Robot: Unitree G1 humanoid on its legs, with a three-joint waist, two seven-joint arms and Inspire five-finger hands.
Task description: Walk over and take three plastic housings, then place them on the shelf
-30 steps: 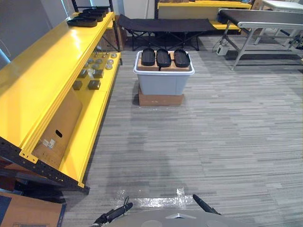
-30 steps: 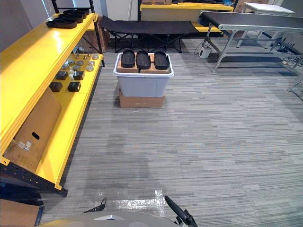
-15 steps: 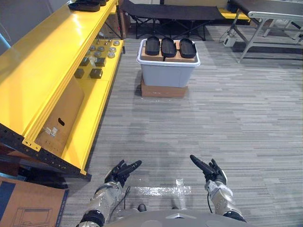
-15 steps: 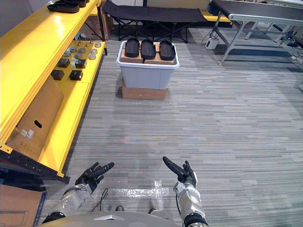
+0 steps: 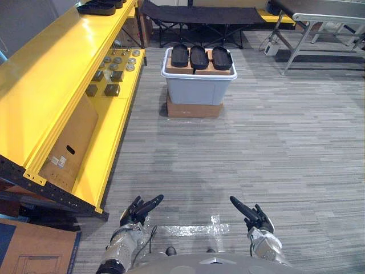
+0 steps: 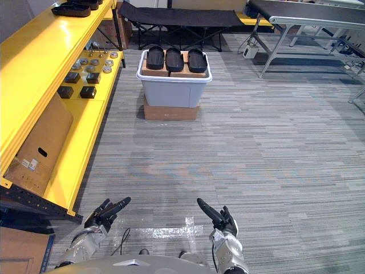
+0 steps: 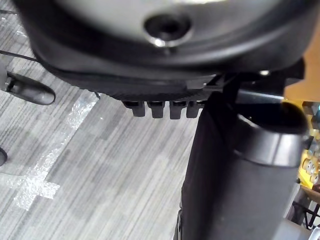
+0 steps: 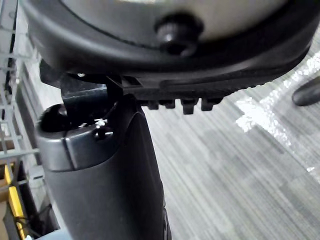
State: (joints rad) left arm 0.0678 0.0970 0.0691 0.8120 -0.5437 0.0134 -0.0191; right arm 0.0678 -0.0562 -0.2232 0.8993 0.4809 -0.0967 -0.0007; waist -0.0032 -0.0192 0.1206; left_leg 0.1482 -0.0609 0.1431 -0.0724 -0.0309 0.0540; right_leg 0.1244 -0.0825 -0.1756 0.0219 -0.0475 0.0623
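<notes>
Three black plastic housings (image 5: 198,56) lie side by side on cardboard atop a grey tote (image 5: 198,91), far ahead on the floor. The tote stands on a flat brown box (image 5: 193,110). More black housings (image 5: 97,8) rest on the top of the yellow shelf (image 5: 51,80) along the left. My left hand (image 5: 138,209) and right hand (image 5: 254,216) hover low at the near edge, both open with fingers straight and nothing in them, far from the tote.
On the shelf's lower level sit several small metal parts (image 5: 113,68) and a leaning cardboard panel (image 5: 71,145). A black cot (image 5: 197,14) and a grey conveyor frame (image 5: 319,17) stand at the back. A cardboard box (image 5: 31,251) lies at lower left. Clear tape (image 5: 191,229) marks the floor.
One second ago only fingertips showed; both hands then rose into view and have since sunk a little. The camera has tilted and shifted; tote and shelf stay put.
</notes>
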